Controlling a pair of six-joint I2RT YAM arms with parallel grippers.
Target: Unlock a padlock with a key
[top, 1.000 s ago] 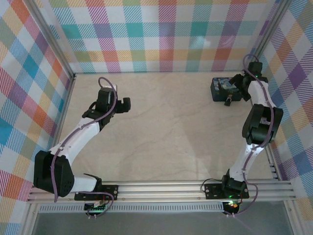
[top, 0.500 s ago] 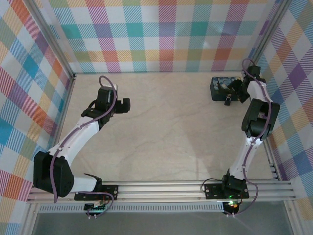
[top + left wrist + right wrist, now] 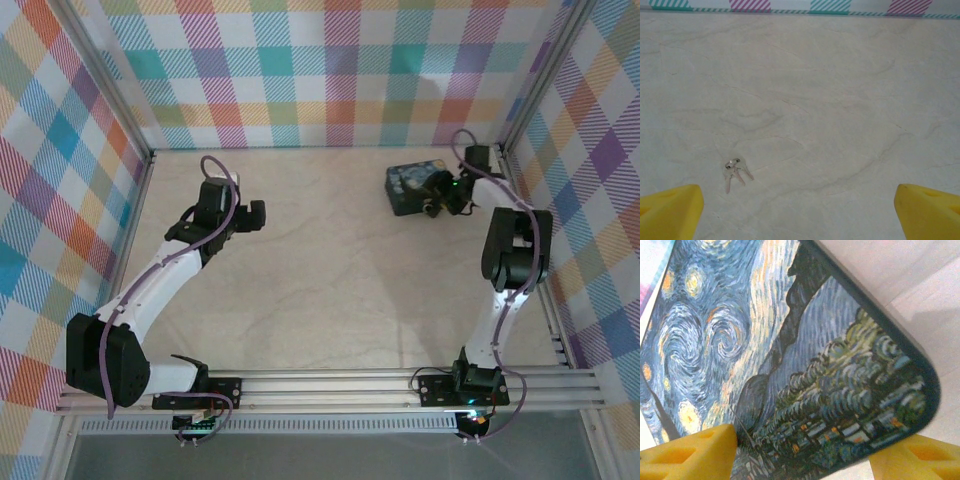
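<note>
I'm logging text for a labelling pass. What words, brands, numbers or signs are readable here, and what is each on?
No text can be read in these pictures.
The box: a swirling night-sky painting print, no lettering in view.
The keys: any stamping is too small to read.
The plaid walls: coloured checks, no words or numbers.

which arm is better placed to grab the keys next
Left. The open left gripper faces the keys lying just ahead on the table; the right gripper is far across, straddling the painting-print box.
</note>
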